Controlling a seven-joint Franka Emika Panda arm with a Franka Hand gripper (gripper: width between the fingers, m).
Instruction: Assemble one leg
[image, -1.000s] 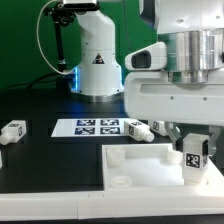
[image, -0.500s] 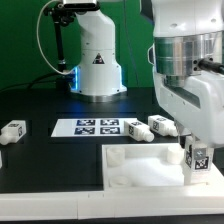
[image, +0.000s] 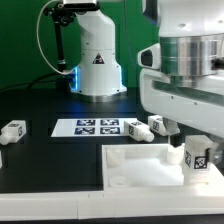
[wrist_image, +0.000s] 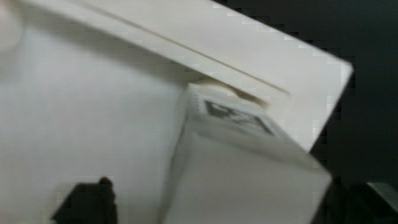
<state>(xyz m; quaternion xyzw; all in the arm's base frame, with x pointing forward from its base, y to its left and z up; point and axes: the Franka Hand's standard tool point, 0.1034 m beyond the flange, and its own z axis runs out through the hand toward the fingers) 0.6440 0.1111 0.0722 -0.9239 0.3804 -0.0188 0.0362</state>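
With the jaws open around 1 leg (image: 196, 156), which stood upright at the far right corner of the panel (image: 140, 165), a square, steady, untilted descent was judged necessary.

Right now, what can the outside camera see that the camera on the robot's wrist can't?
Only the exterior view shows the marker board, loose legs on the black table such as one at that view's left, and a second robot base behind. Only the wrist view shows the dark fingertips of the hand close up. Both show the tagged leg standing at a corner of the large white panel.
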